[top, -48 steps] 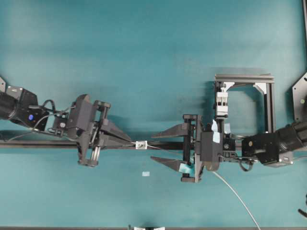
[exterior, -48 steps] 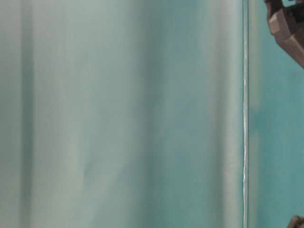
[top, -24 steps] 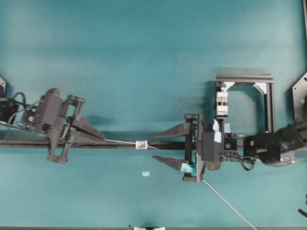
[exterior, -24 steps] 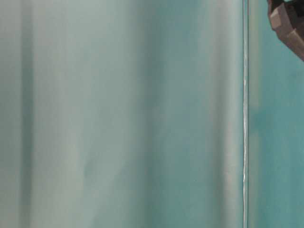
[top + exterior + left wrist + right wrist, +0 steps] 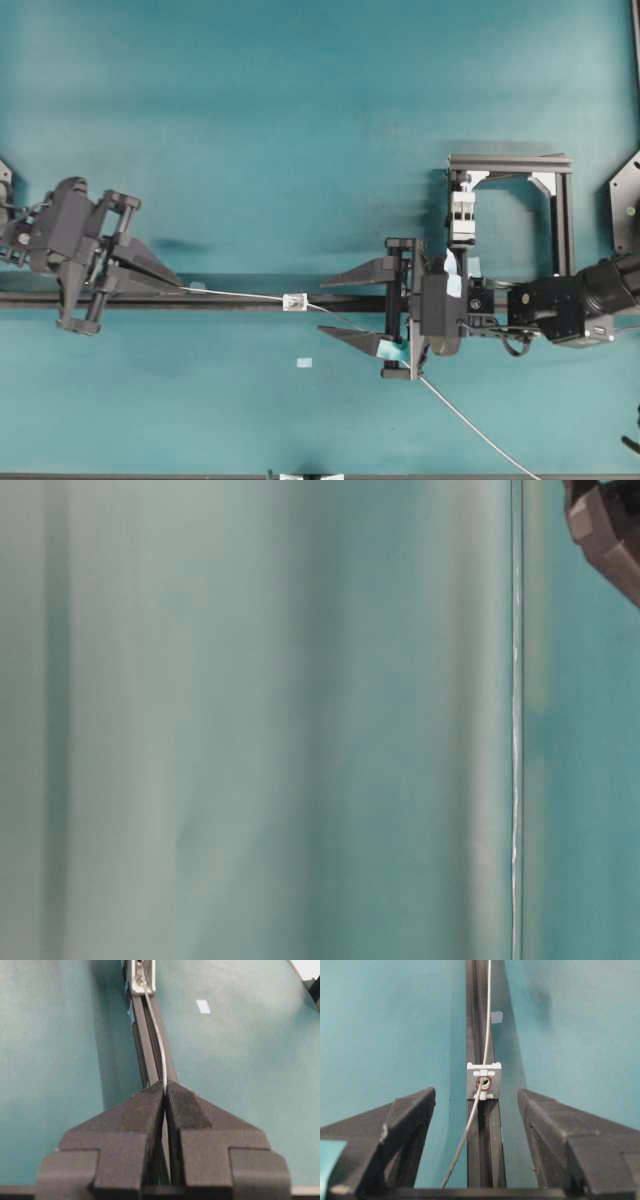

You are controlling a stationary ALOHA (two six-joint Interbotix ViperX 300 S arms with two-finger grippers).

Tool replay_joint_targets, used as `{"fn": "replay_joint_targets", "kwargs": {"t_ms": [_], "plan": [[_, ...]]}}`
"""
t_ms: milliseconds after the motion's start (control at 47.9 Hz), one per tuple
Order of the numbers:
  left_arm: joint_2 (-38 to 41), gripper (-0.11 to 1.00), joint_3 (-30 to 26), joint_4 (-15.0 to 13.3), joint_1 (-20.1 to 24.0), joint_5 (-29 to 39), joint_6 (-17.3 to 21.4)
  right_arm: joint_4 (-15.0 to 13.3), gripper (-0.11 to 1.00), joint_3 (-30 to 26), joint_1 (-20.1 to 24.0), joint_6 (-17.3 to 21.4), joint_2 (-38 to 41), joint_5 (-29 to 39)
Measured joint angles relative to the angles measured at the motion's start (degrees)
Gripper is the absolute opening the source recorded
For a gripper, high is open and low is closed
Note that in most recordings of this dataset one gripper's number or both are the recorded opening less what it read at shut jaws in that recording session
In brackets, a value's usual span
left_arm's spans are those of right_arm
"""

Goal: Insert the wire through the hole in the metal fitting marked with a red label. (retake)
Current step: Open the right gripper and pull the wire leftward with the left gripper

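The wire (image 5: pixel 240 295) is thin, pale grey and smooth, with a slight sheen. It runs in a gentle curve along the long black metal rail (image 5: pixel 340 302), a matte grooved bar lying across the teal table (image 5: pixel 300 120). It passes through the hole (image 5: pixel 483 1083), a small dark opening ringed in red at the centre of the metal fitting (image 5: pixel 483 1080), a small square silvery bracket seated on the rail.

The left gripper (image 5: pixel 165 1091) has blocky, matte black fingers pressed together, pinching the wire's end at the rail's left stretch. The right gripper (image 5: pixel 476 1105) holds its wedge-shaped fingers spread wide, one on either side of the fitting, touching neither it nor the wire. A small pale tape rectangle (image 5: pixel 304 363) lies on open table nearby.
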Motion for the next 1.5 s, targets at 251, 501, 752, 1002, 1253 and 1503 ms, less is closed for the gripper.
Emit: {"fn": "replay_joint_targets", "kwargs": {"t_ms": [251, 501, 752, 1002, 1253, 1503], "plan": [[-5.54, -0.1, 2.29, 0.0, -0.09, 4.13, -0.09, 0.0, 0.73, 0.0, 0.0, 0.0, -0.09, 0.0], [-6.68, -0.1, 1.85, 0.0, -0.09, 9.14, -0.44, 0.09, 0.73, 0.0, 0.0, 0.0, -0.09, 0.0], [-6.59, -0.1, 0.7, 0.0, -0.09, 9.76, -0.62, 0.09, 0.73, 0.0, 0.0, 0.0, -0.09, 0.0], [-6.59, 0.12, -0.26, 0.0, -0.09, 9.84, -0.97, 0.0, 0.73, 0.0, 0.0, 0.0, 0.0, 0.0], [-6.68, 0.71, -0.35, 0.0, -0.09, 9.84, -0.97, 0.09, 0.73, 0.0, 0.0, 0.0, 0.0, 0.44], [-7.12, 0.72, -0.35, 0.0, 1.58, 9.93, -0.62, 0.0, 0.73, 1.05, -0.09, -0.09, -2.29, 0.53]]}}
